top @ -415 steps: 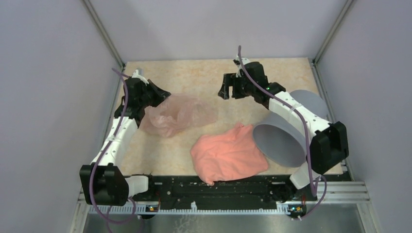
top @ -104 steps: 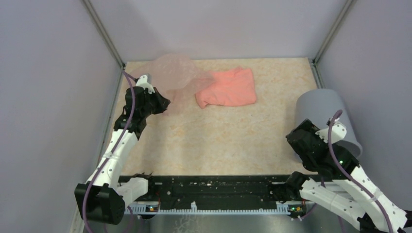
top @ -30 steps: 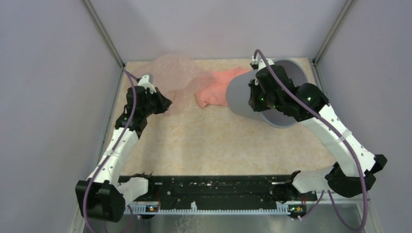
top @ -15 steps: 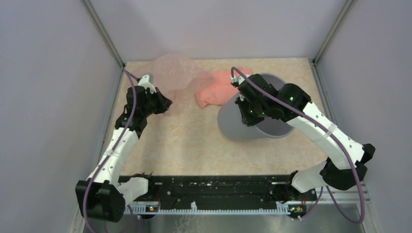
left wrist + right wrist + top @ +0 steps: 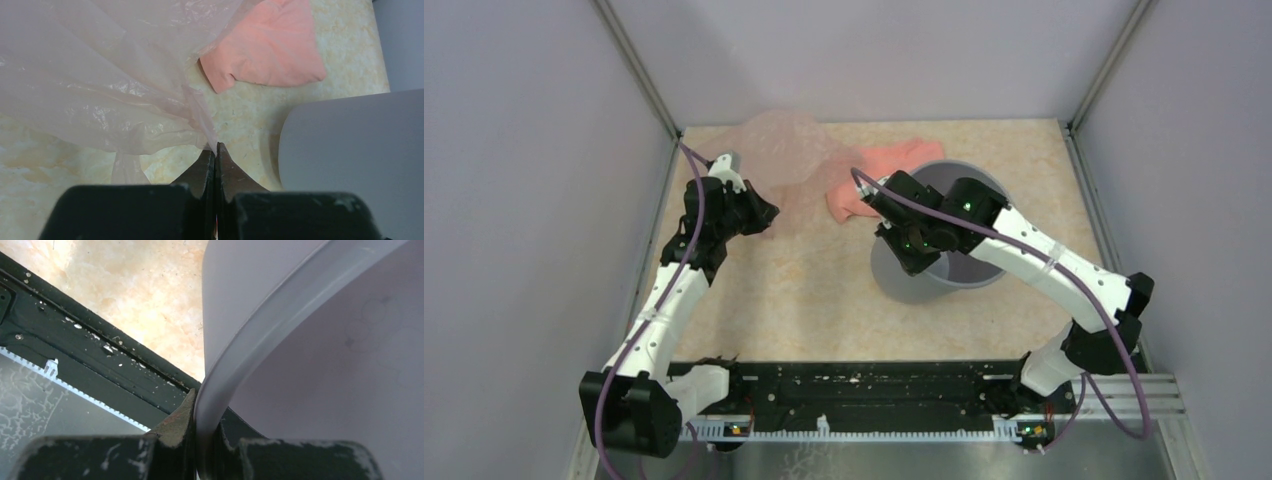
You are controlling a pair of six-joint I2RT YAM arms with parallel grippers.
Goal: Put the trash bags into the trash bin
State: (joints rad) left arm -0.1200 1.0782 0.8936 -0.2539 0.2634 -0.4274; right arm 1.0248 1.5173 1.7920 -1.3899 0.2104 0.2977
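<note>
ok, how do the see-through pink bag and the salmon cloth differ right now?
The trash bag is see-through, crinkly film; the salmon cloth is opaque and matte. The trash bag is pinched in the shut left gripper; the salmon cloth lies free, folded. Both are pink.

Table (image 5: 794, 300) open at near centre; trash bin (image 5: 894, 280), right arm (image 5: 1034, 262) block centre-right; folded sheet (image 5: 894, 158), trash bag (image 5: 779, 150) crowd far centre and centre-left.

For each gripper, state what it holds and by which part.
The left gripper pinches a bunched fold of the trash bag. The right gripper clamps the trash bin by its rim.
</note>
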